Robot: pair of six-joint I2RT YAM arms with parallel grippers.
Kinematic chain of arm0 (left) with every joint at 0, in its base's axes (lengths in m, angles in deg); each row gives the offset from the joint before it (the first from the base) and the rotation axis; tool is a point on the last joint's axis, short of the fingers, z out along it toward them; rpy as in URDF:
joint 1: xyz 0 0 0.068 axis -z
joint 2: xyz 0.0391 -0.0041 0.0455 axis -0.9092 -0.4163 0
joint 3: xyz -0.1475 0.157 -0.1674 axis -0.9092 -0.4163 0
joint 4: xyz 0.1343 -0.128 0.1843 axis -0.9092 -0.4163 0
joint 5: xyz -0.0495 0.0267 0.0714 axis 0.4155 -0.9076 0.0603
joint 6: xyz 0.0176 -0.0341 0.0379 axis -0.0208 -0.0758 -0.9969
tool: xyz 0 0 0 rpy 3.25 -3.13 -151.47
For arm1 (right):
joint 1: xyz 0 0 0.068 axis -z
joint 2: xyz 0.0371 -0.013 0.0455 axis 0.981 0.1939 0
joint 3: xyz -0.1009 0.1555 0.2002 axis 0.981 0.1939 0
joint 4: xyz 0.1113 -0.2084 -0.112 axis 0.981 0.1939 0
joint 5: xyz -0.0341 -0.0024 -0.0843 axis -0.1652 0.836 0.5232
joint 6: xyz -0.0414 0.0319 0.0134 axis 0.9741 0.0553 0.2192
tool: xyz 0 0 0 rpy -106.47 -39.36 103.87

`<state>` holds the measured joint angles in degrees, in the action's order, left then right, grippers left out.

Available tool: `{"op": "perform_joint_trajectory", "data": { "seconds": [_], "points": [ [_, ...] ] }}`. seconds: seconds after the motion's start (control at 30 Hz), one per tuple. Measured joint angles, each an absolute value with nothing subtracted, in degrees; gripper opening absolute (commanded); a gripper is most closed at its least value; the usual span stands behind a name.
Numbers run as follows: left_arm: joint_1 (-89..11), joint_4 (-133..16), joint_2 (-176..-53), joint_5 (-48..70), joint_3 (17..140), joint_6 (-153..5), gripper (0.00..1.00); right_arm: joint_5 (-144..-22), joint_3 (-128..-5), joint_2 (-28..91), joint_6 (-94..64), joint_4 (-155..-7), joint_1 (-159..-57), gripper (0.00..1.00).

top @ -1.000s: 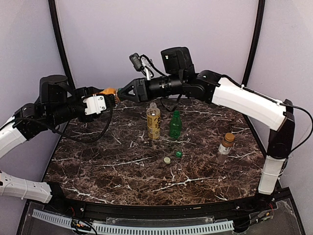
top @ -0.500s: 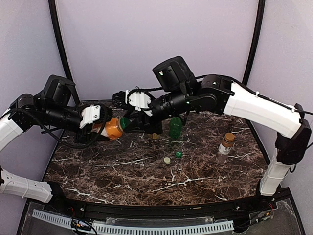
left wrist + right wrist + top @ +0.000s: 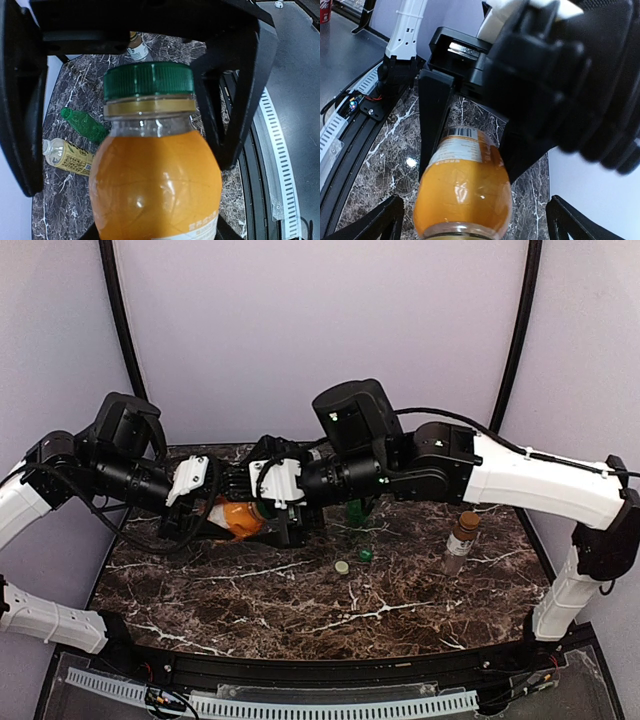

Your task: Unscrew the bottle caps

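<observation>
The left gripper (image 3: 220, 515) was clamped on the body of the orange bottle (image 3: 155, 185), holding it roughly sideways in the air above the left part of the table (image 3: 250, 590), not resting on it. The right gripper (image 3: 272, 508) faced it with its fingers (image 3: 235, 100) spread wide on either side of the green cap (image 3: 148, 80), not closed on it. To do this well, those fingers probably needed to close squarely on the cap's ribbed side, in line with the neck, while the left gripper kept the body from turning. Too hard a squeeze on the soft bottle could push juice out once the seal broke. The table was dark and marble-patterned, with loose caps (image 3: 342, 567) near its middle and a slim bottle (image 3: 460, 540) toward its right edge. Plain pale walls (image 3: 300, 330) stood behind.
</observation>
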<state>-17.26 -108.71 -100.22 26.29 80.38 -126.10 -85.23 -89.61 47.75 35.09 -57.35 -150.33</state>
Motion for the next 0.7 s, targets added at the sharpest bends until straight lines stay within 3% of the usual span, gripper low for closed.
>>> {"op": "perform_joint_trajectory", "data": {
  "seconds": [0.2,0.43,0.7],
  "points": [
    [-17.24,-102.99,-98.91,21.66,78.54,-126.36,0.10,-85.53,-84.01,43.01,26.54,-63.77,-149.67,0.99],
    [-17.24,-92.84,-97.51,8.50,73.98,-130.21,0.11,-87.50,-82.37,36.85,5.38,-71.16,-143.55,0.97],
    [-17.00,-77.33,-97.14,-7.59,68.27,-139.06,0.11,-85.51,-89.08,43.32,-25.28,-70.79,-139.53,0.91]
  ]
}}
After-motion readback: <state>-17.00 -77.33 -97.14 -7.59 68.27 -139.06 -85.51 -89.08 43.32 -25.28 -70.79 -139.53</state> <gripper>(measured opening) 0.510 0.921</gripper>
